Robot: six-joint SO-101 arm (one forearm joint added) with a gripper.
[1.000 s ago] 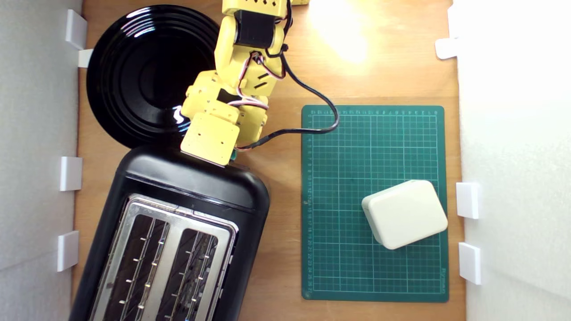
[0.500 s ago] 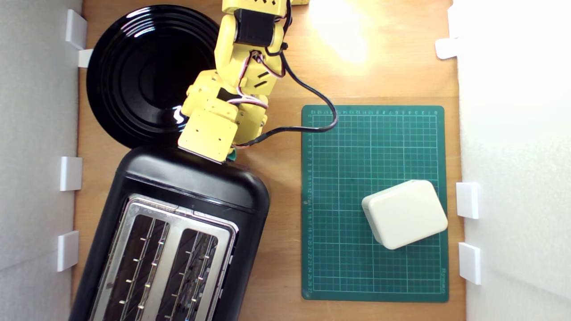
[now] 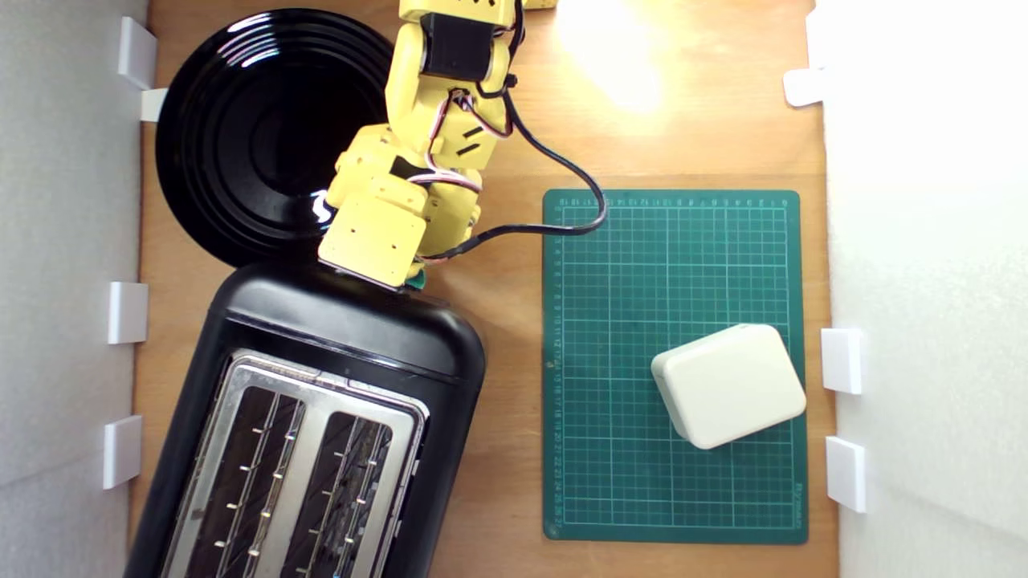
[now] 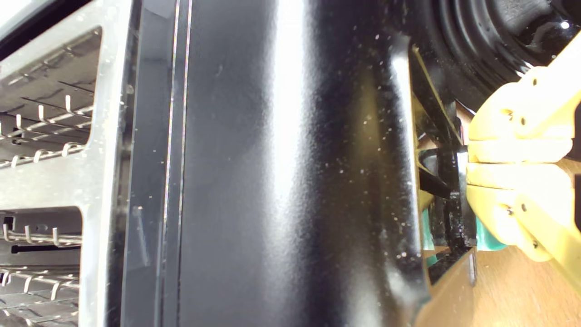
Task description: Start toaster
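The toaster (image 3: 321, 417) is glossy black with a silver two-slot top and lies at the exterior view's lower left. The yellow arm's wrist block (image 3: 371, 239) hangs over the toaster's end nearest the black plate and hides the fingers there. A green tab (image 3: 416, 281) peeks out beside the block. In the wrist view my gripper (image 4: 470, 162) is shut, its two yellow fingers pressed together with nothing between them. Their tips sit against the black lever part (image 4: 447, 179) on the end face of the toaster (image 4: 281, 163), just beside the green tab (image 4: 488, 238).
A round black plate (image 3: 241, 128) lies beyond the toaster, partly under the arm. A green cutting mat (image 3: 675, 265) on the exterior view's right carries a small cream box (image 3: 729, 385). White walls with clips (image 3: 127, 311) border the wooden table on both sides.
The wrist block has crept slightly toward the plate and the exterior view's left, over the toaster's end. The toaster, mat and cream box have not moved.
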